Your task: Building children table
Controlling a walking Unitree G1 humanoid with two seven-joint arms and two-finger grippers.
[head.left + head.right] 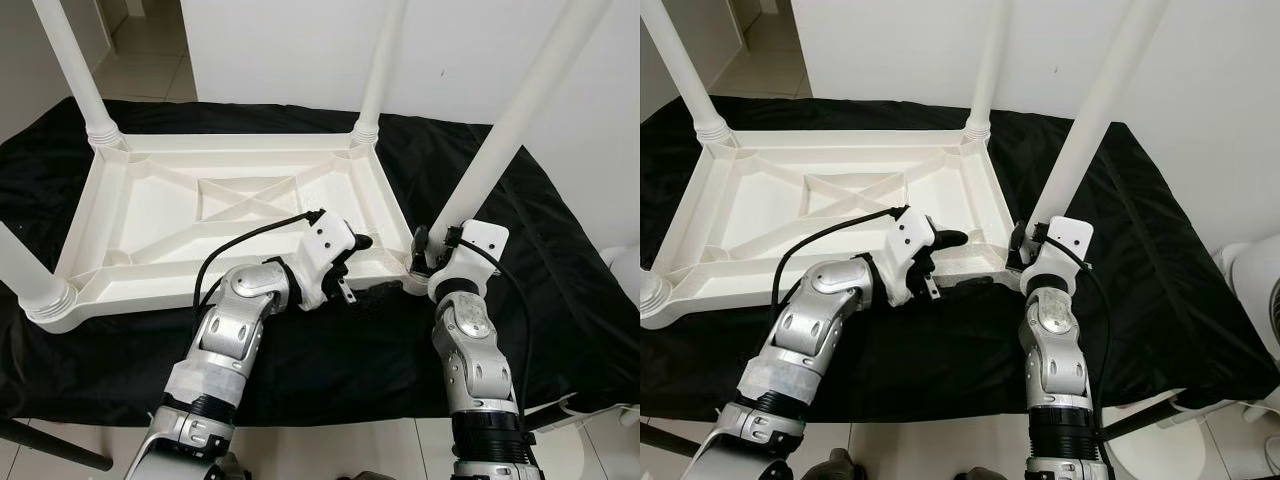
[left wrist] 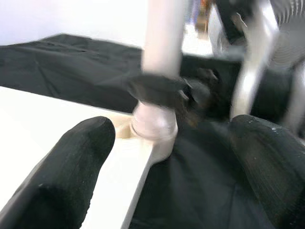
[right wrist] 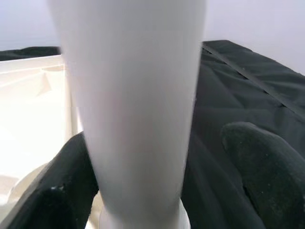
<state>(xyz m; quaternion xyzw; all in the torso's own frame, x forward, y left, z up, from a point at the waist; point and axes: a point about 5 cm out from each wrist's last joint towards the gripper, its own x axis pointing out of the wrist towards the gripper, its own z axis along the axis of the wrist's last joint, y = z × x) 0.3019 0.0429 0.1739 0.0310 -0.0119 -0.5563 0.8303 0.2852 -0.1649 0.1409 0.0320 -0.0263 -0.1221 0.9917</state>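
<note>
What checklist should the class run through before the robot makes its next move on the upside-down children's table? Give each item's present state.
1. Tabletop lies upside down on the black cloth: ok.
2. All four legs stand in their corner sockets: ok, by the head views.
3. Right gripper is around the base of the near right leg: ok, one finger shows on each side.
4. Right gripper clamps that leg firmly: cannot tell.
5. Left gripper is open and holds nothing, at the tabletop's near edge: ok.
6. Near right leg is fully seated in its socket: cannot tell, the joint is hidden.
</note>
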